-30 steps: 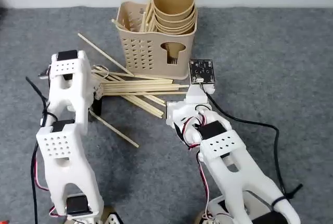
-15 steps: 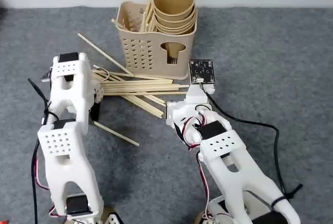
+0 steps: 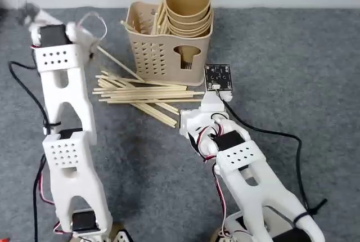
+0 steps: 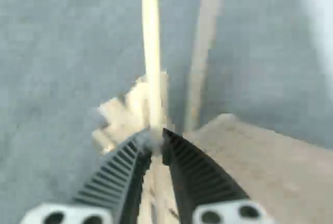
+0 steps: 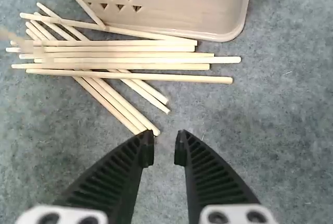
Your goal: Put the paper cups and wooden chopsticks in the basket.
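Pinching a slim, square-edged wooden chopstick (image 4: 151,52) between its black ribbed fingers, the left gripper (image 4: 156,135) is raised over the grey carpet (image 3: 281,56) to the left of the basket (image 3: 152,56). The stick runs straight out from the fingertips.

That basket is beige plastic, rectangular with rounded corners. Its walls are pierced by rows of small triangular holes, and one side has a keyhole-shaped cutout. A nested stack of tan paper cups (image 3: 188,3) stands in its right compartment, rims above the wall. Several sticks (image 3: 158,19) lean upright in the left one.

A loose pile of chopsticks (image 3: 146,93) lies flat on the short, felt-like carpet just in front of the basket. Most lie parallel to its front wall, and a few run diagonally beneath them.

The right gripper (image 5: 164,146) hangs low over bare carpet near the diagonal sticks' ends. Its fingers are parted by a narrow gap and hold nothing.
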{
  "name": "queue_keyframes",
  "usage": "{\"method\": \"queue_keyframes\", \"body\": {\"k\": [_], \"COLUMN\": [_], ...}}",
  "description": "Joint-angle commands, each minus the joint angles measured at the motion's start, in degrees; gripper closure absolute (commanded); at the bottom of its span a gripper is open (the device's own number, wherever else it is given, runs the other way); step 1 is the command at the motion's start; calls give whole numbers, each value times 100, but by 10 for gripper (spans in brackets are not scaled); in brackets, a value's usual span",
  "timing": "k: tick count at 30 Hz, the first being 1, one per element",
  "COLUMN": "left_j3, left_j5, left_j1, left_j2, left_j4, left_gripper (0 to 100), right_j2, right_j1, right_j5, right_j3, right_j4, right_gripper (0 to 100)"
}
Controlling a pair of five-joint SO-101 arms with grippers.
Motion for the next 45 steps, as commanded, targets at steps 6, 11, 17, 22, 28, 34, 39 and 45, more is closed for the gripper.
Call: {"method": "queue_keyframes", "body": {"k": [6,11,17,22,28,34,39,45], "left_j3": [-2475,-2413,-2413,-2378,-2316,-2334,-2422,-2396], "left_j5": [-1626,-1811,-1837,-2022,-2840,-3692,-4299,-4457], "left_j1": [-123,-220,-9,571,1380,1574,1486,1512], "left_j2": [-114,-598,-1099,-1143,-844,-273,88,149], "left_j4": [105,-176,-1134,-1820,-2637,-3323,-3604,-3525], "left_gripper": [988,988,988,988,988,988,988,988], "right_j2": [-154,-154,-154,-154,-154,-154,-154,-154], "right_j1": [22,-4,-4,-4,-4,22,22,-13], "right_j5": [-9,-9,-9,-9,-9,-9,-9,-9], "right_j3": [-35,-35,-35,-35,-35,-35,-35,-35], "right_j4": [-92,-92,-92,-92,-92,-92,-92,-92], "right_gripper": [915,915,915,915,915,915,915,916]}}
